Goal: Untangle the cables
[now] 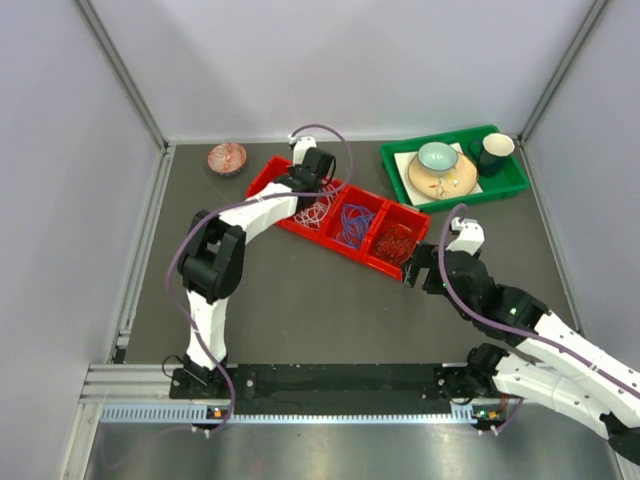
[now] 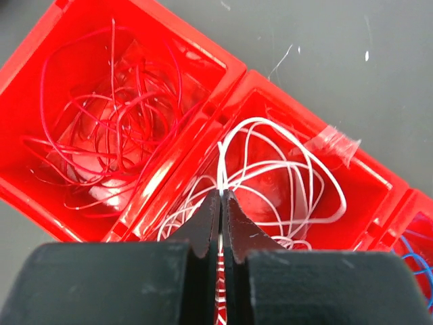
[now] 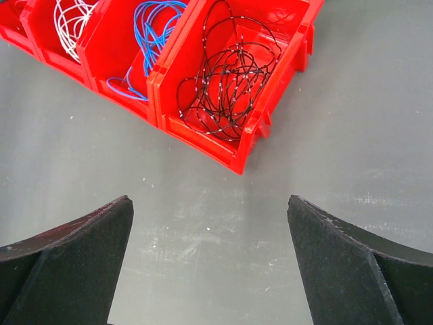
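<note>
The overhead view shows me the red tray (image 1: 262, 182) lying slantwise on the worktop (image 1: 300, 320). My left arm reaches over its left half and my right arm sits near the opposite end, but from up there the wires are only smudges of colour.

The left wrist view sorts that out. The left end effector (image 2: 220, 196) is closed tight above the second compartment, with a strand of the white cables (image 2: 291, 169) pinched between its tips. The red cables (image 2: 115, 122) lie coiled in the end compartment beside it.

The right wrist view covers the other end, with the blue cables (image 3: 152, 27) in the third compartment and the black cables (image 3: 226, 74) in the last. The right end effector (image 3: 208, 203) hangs wide open over the worktop near that corner, gripping nothing.

Only the overhead view takes in the green tray (image 1: 391, 165) of crockery at the far right.
</note>
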{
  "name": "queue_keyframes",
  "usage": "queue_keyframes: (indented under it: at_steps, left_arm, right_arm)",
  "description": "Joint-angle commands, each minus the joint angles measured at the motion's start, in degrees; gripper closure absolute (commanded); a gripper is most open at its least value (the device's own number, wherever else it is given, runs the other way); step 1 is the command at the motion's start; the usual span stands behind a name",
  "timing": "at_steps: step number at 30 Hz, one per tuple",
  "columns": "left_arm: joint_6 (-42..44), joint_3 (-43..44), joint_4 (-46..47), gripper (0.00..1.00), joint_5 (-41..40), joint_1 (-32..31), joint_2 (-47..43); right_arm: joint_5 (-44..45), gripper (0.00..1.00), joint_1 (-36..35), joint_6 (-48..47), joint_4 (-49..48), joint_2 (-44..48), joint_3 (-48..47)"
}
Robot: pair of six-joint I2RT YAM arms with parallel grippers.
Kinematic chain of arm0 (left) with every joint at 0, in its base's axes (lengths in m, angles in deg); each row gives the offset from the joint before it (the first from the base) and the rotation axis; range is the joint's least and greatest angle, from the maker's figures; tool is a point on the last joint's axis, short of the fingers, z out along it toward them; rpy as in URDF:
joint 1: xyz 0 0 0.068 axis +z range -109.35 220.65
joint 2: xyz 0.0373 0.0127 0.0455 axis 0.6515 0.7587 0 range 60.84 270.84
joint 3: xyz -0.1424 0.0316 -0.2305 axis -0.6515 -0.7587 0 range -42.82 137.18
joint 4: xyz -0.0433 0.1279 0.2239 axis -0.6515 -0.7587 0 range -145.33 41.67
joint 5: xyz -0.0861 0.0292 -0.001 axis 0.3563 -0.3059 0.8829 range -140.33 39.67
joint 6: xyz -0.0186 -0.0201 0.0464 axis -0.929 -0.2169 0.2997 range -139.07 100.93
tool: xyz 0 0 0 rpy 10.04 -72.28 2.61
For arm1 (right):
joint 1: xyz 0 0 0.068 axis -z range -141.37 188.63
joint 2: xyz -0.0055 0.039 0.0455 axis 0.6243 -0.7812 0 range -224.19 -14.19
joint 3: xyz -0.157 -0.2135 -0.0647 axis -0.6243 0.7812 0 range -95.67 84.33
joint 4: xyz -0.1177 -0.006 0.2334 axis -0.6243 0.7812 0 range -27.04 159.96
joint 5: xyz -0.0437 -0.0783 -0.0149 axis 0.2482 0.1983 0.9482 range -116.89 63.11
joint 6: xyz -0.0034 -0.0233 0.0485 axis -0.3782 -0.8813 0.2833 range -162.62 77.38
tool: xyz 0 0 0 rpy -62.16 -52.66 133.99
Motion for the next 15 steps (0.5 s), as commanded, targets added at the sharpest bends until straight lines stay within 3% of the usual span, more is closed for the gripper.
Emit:
queue_keyframes:
  at_steps: [1, 9, 13, 15]
  left_arm:
    - [-1.0, -1.8, -1.9, 1.0, 0.9, 0.3, -1.3]
    - [-2.0, 2.8, -6.0, 1.0, 1.8, 0.2, 3.9]
    - [-2.5, 1.6, -5.5, 0.73, 1.5, -0.1, 0.7]
    - [-1.9, 1.5, -5.2, 0.67, 1.5, -0.4, -1.2]
  right_arm:
    - [0.0, 0.05, 0.4, -0.3, -2.2, 0.4, -2.8]
    - [-0.2, 0.05, 0.5, -0.3, -2.4, 0.9, -2.6]
    - [-0.2, 0.05, 0.5, -0.2, -2.3, 1.1, -2.2]
    - [-0.5, 0.05, 0.5, -0.2, -2.3, 0.9, -2.6]
